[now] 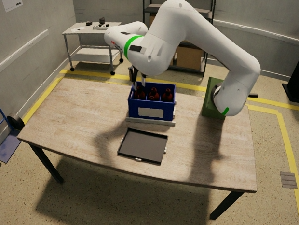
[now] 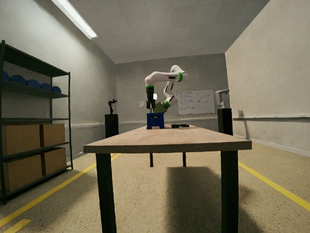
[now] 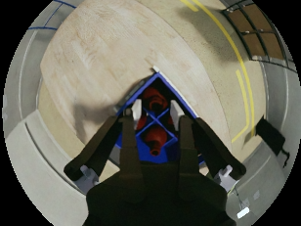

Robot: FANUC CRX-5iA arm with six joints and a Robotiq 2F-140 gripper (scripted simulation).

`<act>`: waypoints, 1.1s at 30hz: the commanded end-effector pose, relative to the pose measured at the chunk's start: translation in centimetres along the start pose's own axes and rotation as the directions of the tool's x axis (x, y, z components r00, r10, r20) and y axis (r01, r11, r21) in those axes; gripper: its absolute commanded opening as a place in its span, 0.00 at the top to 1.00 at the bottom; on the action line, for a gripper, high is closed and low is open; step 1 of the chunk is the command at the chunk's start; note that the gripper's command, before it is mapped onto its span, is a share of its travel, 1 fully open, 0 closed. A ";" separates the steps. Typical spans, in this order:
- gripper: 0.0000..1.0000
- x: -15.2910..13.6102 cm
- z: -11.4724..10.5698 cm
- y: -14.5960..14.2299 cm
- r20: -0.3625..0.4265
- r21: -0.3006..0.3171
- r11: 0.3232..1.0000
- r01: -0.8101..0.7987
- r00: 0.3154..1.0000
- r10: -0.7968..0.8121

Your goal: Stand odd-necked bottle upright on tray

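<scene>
The blue crate (image 1: 132, 111) (image 2: 155, 123) (image 3: 142, 155) stands on the table with five red-brown bottles upright in it. In the top view these are a back left bottle (image 1: 139, 92), a back middle bottle (image 1: 154, 91), a back right bottle (image 1: 167, 95), a front middle bottle (image 1: 152, 97) and a front left bottle (image 1: 138, 97). Neck thickness differences are too small to tell. My gripper (image 1: 139, 86) (image 2: 151, 111) (image 3: 155, 106) is partly open and empty, pointing down over the crate's left end, fingertips around or just above the back left bottle's neck. The black tray (image 1: 144, 145) (image 2: 180, 125) holds nothing.
A pale strip (image 1: 149, 121) lies along the crate's front side. The tray lies in front of it, with small clips (image 1: 138, 159) at its edges. The green robot base (image 1: 212, 109) stands to the right of the crate.
</scene>
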State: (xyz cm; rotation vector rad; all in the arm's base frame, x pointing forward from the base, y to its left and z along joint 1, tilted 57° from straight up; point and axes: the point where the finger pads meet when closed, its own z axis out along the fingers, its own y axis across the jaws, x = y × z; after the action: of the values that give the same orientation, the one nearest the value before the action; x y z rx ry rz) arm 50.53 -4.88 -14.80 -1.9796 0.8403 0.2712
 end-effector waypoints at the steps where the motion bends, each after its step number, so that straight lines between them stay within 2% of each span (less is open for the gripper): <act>1: 0.56 0.0 -1.2 0.0 -0.001 0.000 1.000 0.000 1.000 0.000; 3: 0.56 0.0 -1.2 0.0 -0.001 0.000 1.000 0.000 1.000 0.000; 18: 0.56 0.0 -5.8 0.0 -0.001 0.000 1.000 0.000 1.000 0.000; 30: 0.56 0.0 -6.4 0.0 -0.001 0.000 1.000 0.000 1.000 0.000; 31: 0.90 0.0 -6.4 0.0 -0.001 0.000 1.000 0.000 1.000 0.000; 33: 0.90 0.0 -6.4 0.0 -0.001 0.000 1.000 0.000 1.000 0.000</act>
State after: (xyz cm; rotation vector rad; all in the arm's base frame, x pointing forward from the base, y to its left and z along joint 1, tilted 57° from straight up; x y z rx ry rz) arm 49.64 -10.12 -11.40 -1.9794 0.8401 0.2712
